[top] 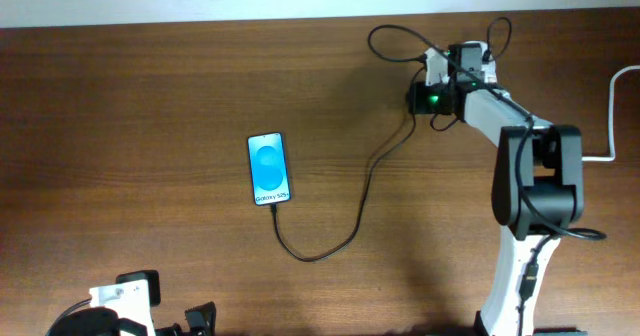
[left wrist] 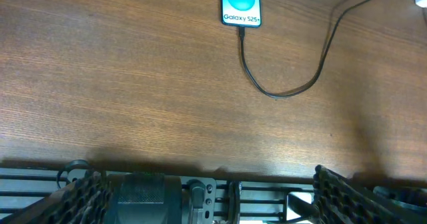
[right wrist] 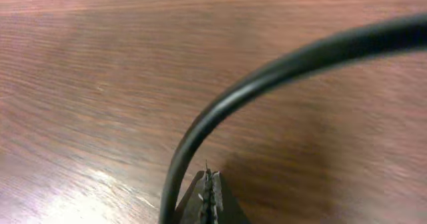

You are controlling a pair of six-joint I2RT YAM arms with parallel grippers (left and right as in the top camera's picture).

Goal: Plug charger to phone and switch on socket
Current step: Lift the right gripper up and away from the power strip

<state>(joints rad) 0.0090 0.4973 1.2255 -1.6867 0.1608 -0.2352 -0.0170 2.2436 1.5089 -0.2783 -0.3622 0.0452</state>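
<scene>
On the table (top: 150, 96) the phone (top: 269, 169) points lengthwise at the gaping empty left end effector (left wrist: 207, 176); right end effector (right wrist: 208, 187) closed.

There's the phone (top: 268, 168), flat, blue screen up and lit. The charger (left wrist: 281, 95) tip sits at its bottom edge, thin black cable looping right from the phone up to the white socket (top: 436, 68).

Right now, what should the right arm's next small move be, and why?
Probably lift the shut right pincer and move it away to the right, clear of the white oblong power strip: the thin black cable looks seated in the slim blue-screened phone, and that pincer is over bare table by the cable, left of the strip.
</scene>
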